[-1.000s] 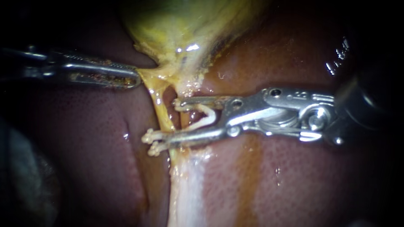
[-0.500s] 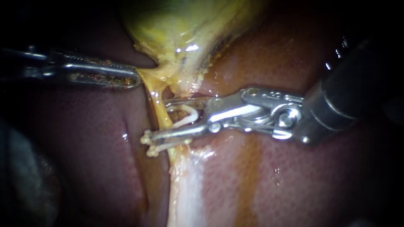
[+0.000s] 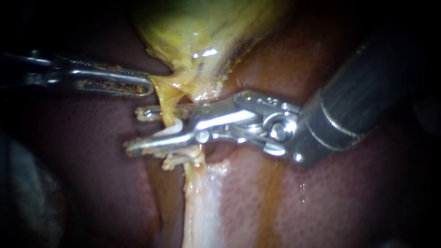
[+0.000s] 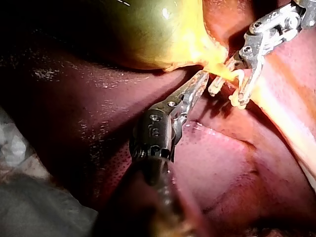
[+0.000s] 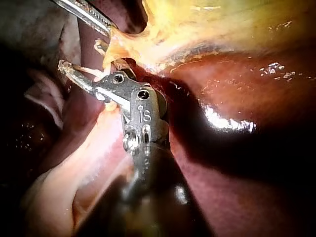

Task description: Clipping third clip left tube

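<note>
Right instrument [image 3: 133, 130]: jaws a narrow gap apart, set astride the left tube [image 3: 169, 112], one jaw on each side of that yellow strand, tips well past it. Between them sits the white clip [image 3: 173, 128]. The endoscope gives only a sliver of it against the lower jaw, because the tube covers the rest. The left wrist view fills that in: from there the clip [image 4: 236, 74] arches from one jaw to the other of the right instrument [image 4: 225, 97], touching both. In the right wrist view the instrument's own wrist blocks most of this; the right instrument [image 5: 81, 55] shows one long jaw reaching beyond the tube and little of the clip.

Just under the lower jaw, pale clips [image 3: 172, 161] already sit on the tube, partly hidden by it.

Left instrument [image 3: 148, 87]: jaws together, tips nipped into the yellow tissue [image 3: 158, 85] just above the right instrument's upper jaw. The left wrist view shows the left instrument [image 4: 201, 79] biting where that tissue leaves the gallbladder [image 4: 148, 34].

Further out, the gallbladder [image 3: 206, 27] hangs above both, the liver [image 3: 92, 183] lies all round, and a whitish band [image 3: 202, 206] runs away below the clips.
</note>
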`<state>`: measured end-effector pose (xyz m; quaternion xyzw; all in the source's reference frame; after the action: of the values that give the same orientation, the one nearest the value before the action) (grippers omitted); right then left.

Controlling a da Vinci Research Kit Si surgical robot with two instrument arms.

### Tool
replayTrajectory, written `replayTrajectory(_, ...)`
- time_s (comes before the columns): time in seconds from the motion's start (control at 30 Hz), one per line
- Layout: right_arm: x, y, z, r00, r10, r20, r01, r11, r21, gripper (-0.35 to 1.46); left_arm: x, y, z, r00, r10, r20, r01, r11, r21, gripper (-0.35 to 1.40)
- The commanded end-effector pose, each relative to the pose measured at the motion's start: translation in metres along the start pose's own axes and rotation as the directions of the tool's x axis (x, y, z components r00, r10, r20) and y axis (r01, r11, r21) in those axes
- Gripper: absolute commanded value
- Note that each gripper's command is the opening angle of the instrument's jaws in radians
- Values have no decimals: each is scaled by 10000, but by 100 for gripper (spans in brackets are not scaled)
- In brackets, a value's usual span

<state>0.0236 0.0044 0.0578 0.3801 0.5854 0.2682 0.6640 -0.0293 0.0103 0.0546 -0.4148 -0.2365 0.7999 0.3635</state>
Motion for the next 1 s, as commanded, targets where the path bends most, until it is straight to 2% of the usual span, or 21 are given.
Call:
replayTrajectory(0.03, 6, -2, -3, 10000, 37, -63, -37, 10000, 40, 49, 0, 0, 0, 10000, 1, 0, -1, 10000, -1, -35)
replayTrajectory(0.17, 25, -11, -11, 9992, 162, -358, -154, 9996, 232, 47, -1, -1, 0, 10000, 6, 0, -6, 10000, -1, -35)
replayTrajectory(0.33, 36, -20, -13, 9989, 231, -401, -220, 9994, 277, 44, -1, -1, 0, 10000, 7, 1, -7, 10000, -3, -35)
replayTrajectory(0.47, 37, -23, -18, 9989, 245, -395, -233, 9993, 305, 33, -1, -1, 0, 10000, 8, 1, -8, 10000, -4, -35)
replayTrajectory(0.63, 35, -24, -27, 9989, 302, -361, -289, 9989, 371, 2, -1, -2, 0, 10000, 9, 0, -9, 10000, -1, -35)
replayTrajectory(0.77, 34, -25, -28, 9969, 712, -336, -699, 9968, 388, -15, -2, -2, 1, 10000, 11, -1, -11, 10000, 1, -35)
replayTrajectory(0.87, 32, -26, -30, 9919, 1233, -299, -1220, 9917, 411, -35, -2, -2, 1, 10000, 13, -1, -13, 10000, 2, -35)
replayTrajectory(1.0, 30, -28, -37, 9900, 1396, -199, -1389, 9897, 331, -35, -2, -2, 1, 10000, 13, -1, -13, 10000, 2, -35)
